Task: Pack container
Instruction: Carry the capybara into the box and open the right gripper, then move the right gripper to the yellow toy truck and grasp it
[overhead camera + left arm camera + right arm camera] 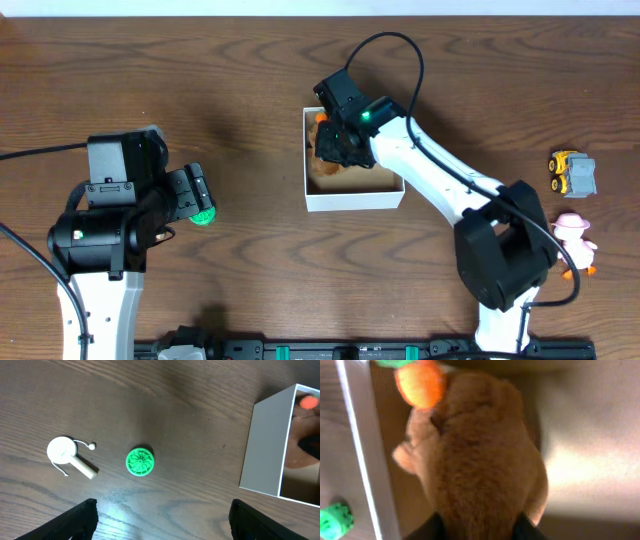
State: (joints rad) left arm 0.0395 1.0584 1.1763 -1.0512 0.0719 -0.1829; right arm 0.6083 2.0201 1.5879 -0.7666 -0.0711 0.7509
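The container (355,200) is a small white box with a tan inside, at the table's middle. It also shows in the left wrist view (265,445) and the right wrist view (362,460). My right gripper (340,140) is down inside it, its fingers (480,530) opening at a brown plush toy (480,460). An orange piece (420,382) lies against the plush at the box's far corner. My left gripper (162,520) is open and empty, well above the table near a green round toy (140,461), which also shows in the overhead view (203,216).
A white round toy with a stub handle and string (65,452) lies left of the green toy. A yellow and grey toy truck (572,173) and a pink and white plush (575,240) lie at the far right of the table.
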